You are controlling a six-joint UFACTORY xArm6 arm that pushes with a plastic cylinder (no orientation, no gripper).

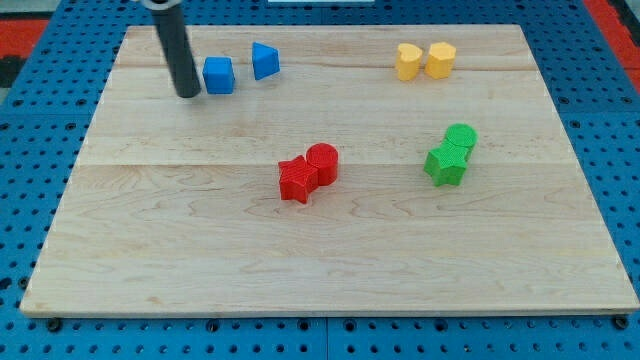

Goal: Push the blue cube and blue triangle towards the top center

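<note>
- The wooden board [330, 250] fills most of the view, lying on a blue pegboard surface [40, 120].
- My rod [176, 50] comes down near the board's top-left corner; it has no jaws, so there is nothing to clench or release, and it holds nothing.
- My tip [187, 94] sits just to the view's left of the blue cube [218, 75], close beside it; I cannot tell whether they touch.
- The blue triangle [264, 61] lies just right of the cube, slightly nearer the top edge, a small gap between them.
- Near the board's middle, a red star-shaped block [296, 180] touches a red cylinder [322, 163].
- Toward the right edge, a green star-shaped block [445, 164] touches a green cylinder [461, 138].
- Near the top edge, right of centre, a yellow heart-shaped block [407, 61] sits against a yellow hexagonal block [441, 59].
</note>
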